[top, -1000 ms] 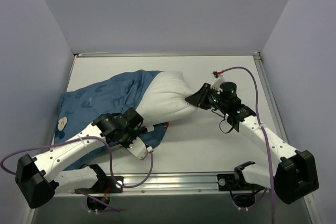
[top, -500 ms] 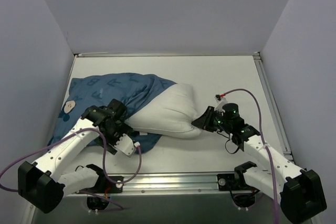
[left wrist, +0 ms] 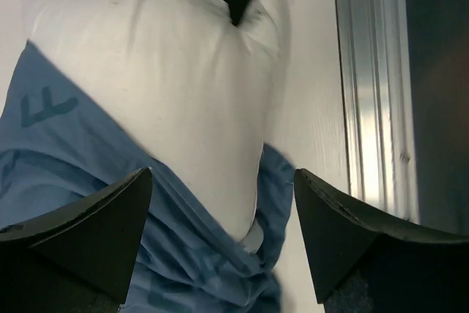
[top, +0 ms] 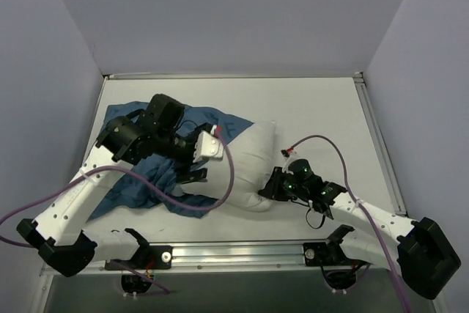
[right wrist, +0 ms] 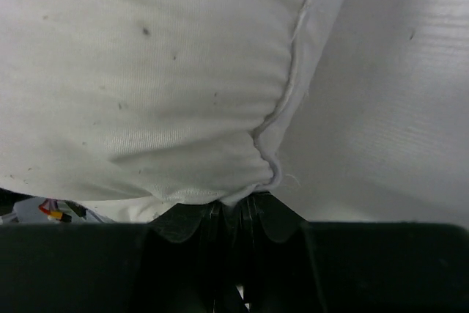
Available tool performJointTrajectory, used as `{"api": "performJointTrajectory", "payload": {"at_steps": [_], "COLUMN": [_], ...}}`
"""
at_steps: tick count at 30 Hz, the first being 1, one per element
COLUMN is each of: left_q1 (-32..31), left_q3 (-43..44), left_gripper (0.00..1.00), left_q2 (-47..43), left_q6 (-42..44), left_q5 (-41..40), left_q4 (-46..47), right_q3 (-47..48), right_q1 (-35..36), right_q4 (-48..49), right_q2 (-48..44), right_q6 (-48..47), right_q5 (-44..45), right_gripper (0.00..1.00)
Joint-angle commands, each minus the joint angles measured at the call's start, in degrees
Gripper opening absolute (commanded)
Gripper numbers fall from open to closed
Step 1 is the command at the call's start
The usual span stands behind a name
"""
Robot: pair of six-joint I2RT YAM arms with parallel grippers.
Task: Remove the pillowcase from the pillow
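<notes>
White table (top: 322,108), pale lilac walls (top: 234,20) closing it on three sides, metal rail (top: 242,252) running along the bottom of the top view.

Item 1: pillow (top: 253,155). White and plump, lying just below the centre of the frame. Its right half is showing bare and its left part is sitting inside item 2. Judged light and springy. The body is likely giving under any pinch, so a seamed corner is offering the firmest hold.

Item 2: pillowcase (top: 135,185). Blue and crumpled, spreading across the left of the frame, its open edge lying slantwise over the pillow. Judged limp, light and not slippery, so it is more likely bunching and dragging than sliding. Best hold: a gathered fold at the open hem, drawn toward frame left, away from the pinned corner.

Item 3: right gripper (top: 270,187). Clamped on the pillow's lower-right corner. Its wrist view is showing the seam running in between closed jaws.

Item 4: left gripper (top: 192,174). Spread wide and grasping nothing, hovering over the line where blue is meeting white. Its fingers (left wrist: 80,232) are showing well apart in its wrist view.

Writing: darker blue letters are printed on the pillowcase. One letter shape (left wrist: 47,106), resembling an F or a doubled T, is showing at the left of the left wrist view. No word, brand or label is readable.
</notes>
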Motion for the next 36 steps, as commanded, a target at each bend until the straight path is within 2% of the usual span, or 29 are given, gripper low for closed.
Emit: {"api": "performJointTrajectory", "payload": {"at_steps": [1, 2, 4, 8, 10, 16, 22, 23, 24, 26, 27, 29, 30, 33, 35, 36], "left_q1": [-0.11, -0.28, -1.85, -5.20, -5.30, -4.51, -2.31, -1.87, -0.91, 0.15, 0.68, 1.91, 2.17, 3.05, 3.41, 3.41], "left_q3": [4.21, 6.83, 10.35, 19.75, 25.80, 34.95, 37.00, 36.91, 36.13, 34.72, 32.80, 30.77, 29.20, 28.48, 29.00, 29.53], "left_gripper": [0.86, 0.86, 0.87, 0.89, 0.89, 0.91, 0.90, 0.86, 0.75, 0.67, 0.57, 0.45, 0.32, 0.10, 0.08, 0.13], "left_q2": [6.12, 7.97, 14.91, 27.39, 34.23, 45.06, 50.61, 50.70, 50.18, 49.22, 47.99, 46.84, 45.88, 44.73, 44.29, 44.11], "left_q6": [-36.31, -37.95, -37.10, -35.41, -37.77, -37.87, -40.07, -40.16, -40.16, -39.81, -39.81, -39.55, -39.37, -39.54, -39.64, -39.98], "left_q5": [-1.63, -5.36, -15.18, -24.01, -24.03, -28.59, -30.54, -29.58, -28.52, -24.66, -23.51, -20.96, -20.60, -18.06, -15.96, -15.59], "left_q4": [13.13, 17.87, 19.76, 20.21, 19.51, 19.77, 18.63, 17.23, 16.43, 13.97, 13.27, 11.86, 11.59, 10.98, 10.63, 10.45], "right_q3": [-2.95, -3.39, -3.40, -2.60, -2.43, -5.05, -6.73, -6.82, -6.91, -7.17, -7.35, -7.44, -7.35, -7.09, -6.91, -6.82], "right_q1": [6.17, 7.94, 13.20, 18.41, 19.29, 22.37, 24.66, 24.83, 25.01, 24.92, 25.01, 24.92, 25.01, 24.92, 24.92, 24.92], "right_q4": [-2.90, -2.64, -2.55, -1.94, -2.02, -0.10, 1.41, 1.23, 0.53, -0.09, -0.35, -1.32, -1.58, -2.37, -2.72, -3.16], "right_q2": [0.90, 1.43, 2.83, 4.77, 5.74, 7.23, 7.15, 6.80, 5.84, 4.69, 4.17, 2.93, 2.58, 1.88, 1.53, 1.26], "right_q6": [1.61, 2.49, 3.20, 3.82, 3.90, 5.92, 7.77, 7.94, 7.95, 8.38, 8.56, 8.82, 8.82, 8.91, 8.83, 8.82], "right_q5": [1.69, 2.13, 4.32, 6.44, 6.97, 8.64, 9.60, 9.87, 10.13, 11.01, 11.19, 11.80, 11.98, 12.33, 12.68, 12.77], "right_gripper": [0.00, 0.00, 0.00, 0.00, 0.00, 0.00, 0.00, 0.00, 0.00, 0.00, 0.00, 0.00, 0.00, 0.00, 0.00, 0.00]}}
